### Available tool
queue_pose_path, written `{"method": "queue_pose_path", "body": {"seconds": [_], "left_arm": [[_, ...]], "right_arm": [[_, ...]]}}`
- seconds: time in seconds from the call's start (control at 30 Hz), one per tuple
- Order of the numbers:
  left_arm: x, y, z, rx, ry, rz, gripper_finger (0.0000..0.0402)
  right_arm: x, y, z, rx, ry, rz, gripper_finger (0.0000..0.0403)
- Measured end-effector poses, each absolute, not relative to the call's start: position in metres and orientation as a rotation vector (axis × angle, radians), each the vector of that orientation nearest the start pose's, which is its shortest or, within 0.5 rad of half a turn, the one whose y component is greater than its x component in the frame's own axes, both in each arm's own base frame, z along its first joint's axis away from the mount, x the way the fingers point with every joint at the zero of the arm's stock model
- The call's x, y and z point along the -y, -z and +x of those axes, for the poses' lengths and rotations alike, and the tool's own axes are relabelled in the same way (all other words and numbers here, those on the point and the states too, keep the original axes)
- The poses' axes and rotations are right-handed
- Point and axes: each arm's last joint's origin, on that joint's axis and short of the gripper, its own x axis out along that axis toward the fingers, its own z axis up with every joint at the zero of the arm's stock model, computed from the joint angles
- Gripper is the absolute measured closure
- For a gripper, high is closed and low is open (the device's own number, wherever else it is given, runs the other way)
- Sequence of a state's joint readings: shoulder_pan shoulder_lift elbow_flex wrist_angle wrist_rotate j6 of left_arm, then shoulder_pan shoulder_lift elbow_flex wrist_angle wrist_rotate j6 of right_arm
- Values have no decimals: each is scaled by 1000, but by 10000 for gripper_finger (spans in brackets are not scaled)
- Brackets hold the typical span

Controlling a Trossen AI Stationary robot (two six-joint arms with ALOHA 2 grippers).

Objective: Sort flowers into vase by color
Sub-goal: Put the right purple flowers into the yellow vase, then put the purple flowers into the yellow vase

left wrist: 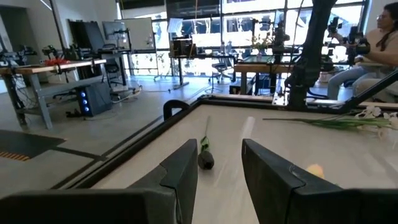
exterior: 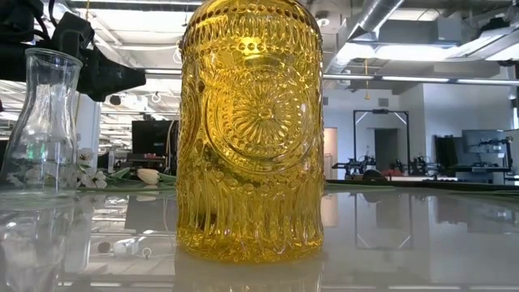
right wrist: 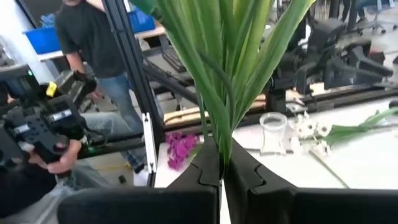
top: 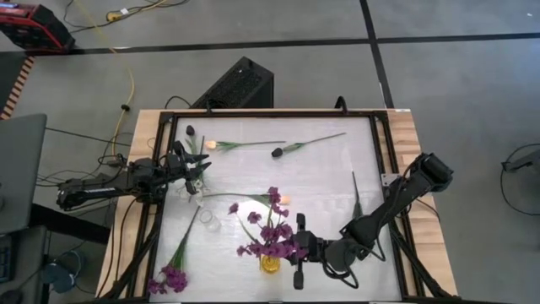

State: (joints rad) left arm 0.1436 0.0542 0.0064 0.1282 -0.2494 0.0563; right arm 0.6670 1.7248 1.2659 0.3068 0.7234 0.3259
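Observation:
My right gripper (top: 295,245) (right wrist: 221,163) is shut on a bunch of purple-flowered stems (top: 272,235) over the yellow glass vase (top: 268,264) (exterior: 251,130) near the table's near edge. My left gripper (top: 199,165) (left wrist: 219,155) hovers open over the table's left side, touching nothing. A dark tulip bud (left wrist: 205,160) (top: 191,131) lies ahead of it. Lying flat on the table are a peach tulip (top: 211,145), another dark tulip (top: 277,152), a second peach tulip (top: 284,199), white blossoms (top: 189,187) (exterior: 89,174) and a purple cluster (top: 169,279). My right gripper pinches several green stems and leaves (right wrist: 219,127) of the purple bunch between its two fingers. The fingers come in roughly level from the table's right. The leaves fan out beyond the fingers, with the blossoms above the yellow vase. I cannot tell whether the stem ends are inside the vase.
A clear glass vase (top: 208,221) (exterior: 45,122) (right wrist: 272,132) stands left of the yellow one. A leafy flower stem (top: 355,194) lies on the right. The black frame rail (top: 270,114) runs around the table. A person with a hand-held device (right wrist: 43,124) stands beyond the left edge.

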Motion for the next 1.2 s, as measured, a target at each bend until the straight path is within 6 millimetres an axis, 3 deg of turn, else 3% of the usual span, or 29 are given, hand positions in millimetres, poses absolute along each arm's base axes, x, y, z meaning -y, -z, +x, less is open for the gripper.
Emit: {"method": "queue_pose_path", "body": {"seconds": [0.2, 0.47, 0.77, 0.93, 1.2], "left_arm": [[-21, -174, 97, 68, -395, 51, 286], [-21, -173, 97, 66, -395, 53, 286], [-21, -173, 97, 66, -395, 53, 286], [-21, -173, 97, 66, -395, 53, 286], [-21, -173, 98, 63, -388, 53, 286]], "right_arm": [[-232, -291, 321, -133, 75, 239, 370], [-238, -257, 337, -191, 102, 177, 360], [-234, -266, 331, -204, 92, 249, 247], [-230, -270, 325, -311, 0, 358, 186], [-204, -289, 302, -597, -95, 577, 166]]}}
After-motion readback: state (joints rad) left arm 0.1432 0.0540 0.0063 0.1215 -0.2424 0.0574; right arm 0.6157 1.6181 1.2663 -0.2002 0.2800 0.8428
